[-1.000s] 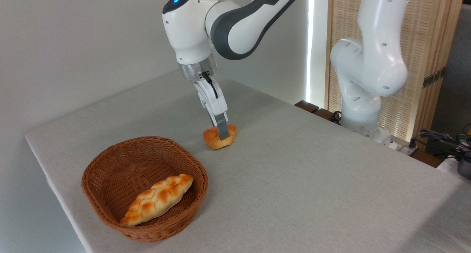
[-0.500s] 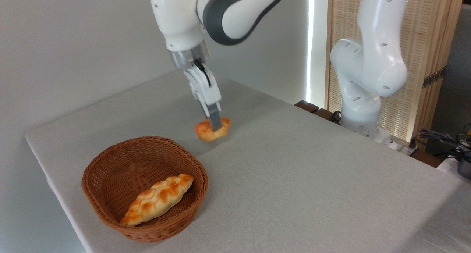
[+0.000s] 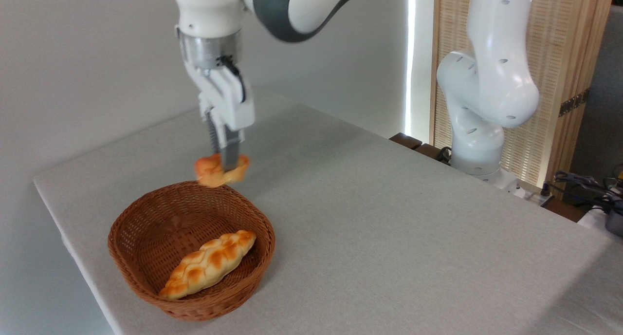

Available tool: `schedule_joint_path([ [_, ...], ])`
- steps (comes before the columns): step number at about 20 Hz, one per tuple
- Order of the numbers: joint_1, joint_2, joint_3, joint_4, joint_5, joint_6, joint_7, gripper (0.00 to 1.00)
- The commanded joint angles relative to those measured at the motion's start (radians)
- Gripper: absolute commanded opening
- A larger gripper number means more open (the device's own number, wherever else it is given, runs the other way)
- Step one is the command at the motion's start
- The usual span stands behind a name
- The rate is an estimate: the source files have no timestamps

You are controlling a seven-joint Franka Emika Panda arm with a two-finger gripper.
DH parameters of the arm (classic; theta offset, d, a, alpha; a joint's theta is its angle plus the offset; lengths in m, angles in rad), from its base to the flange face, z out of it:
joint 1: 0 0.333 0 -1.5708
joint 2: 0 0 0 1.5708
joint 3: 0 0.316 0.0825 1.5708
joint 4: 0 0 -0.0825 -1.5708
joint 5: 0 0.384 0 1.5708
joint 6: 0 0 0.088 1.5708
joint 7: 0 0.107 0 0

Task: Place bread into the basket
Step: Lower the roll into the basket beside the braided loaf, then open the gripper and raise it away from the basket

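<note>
Camera: tool (image 3: 223, 168) grips bread (image 3: 220, 171), seemingly upright, blurred.

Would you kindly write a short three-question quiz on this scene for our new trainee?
1. True or false: the small orange muffin-shaped bun is lying on the grey table.
2. What lies inside the round reddish-brown wicker basket?
A. a long braided golden loaf
B. nothing
3. Fill in: the robot's hand is shut on the ____.

Key:
1. False, it is held in the air near the basket's far rim.
2. A.
3. Bun.
</note>
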Motion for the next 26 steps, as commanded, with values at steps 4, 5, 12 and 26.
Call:
schedule_joint_path([
  [4, -0.007, 0.148, -0.034, 0.021, -0.024, 0.271, 0.021, 0.3],
  [5, -0.007, 0.159, -0.04, 0.021, -0.024, 0.284, 0.021, 0.42],
  [12, -0.007, 0.168, -0.042, 0.02, -0.023, 0.295, 0.022, 1.0],
  [26, 0.004, 0.135, -0.049, 0.024, -0.023, 0.281, 0.013, 1.0],
])
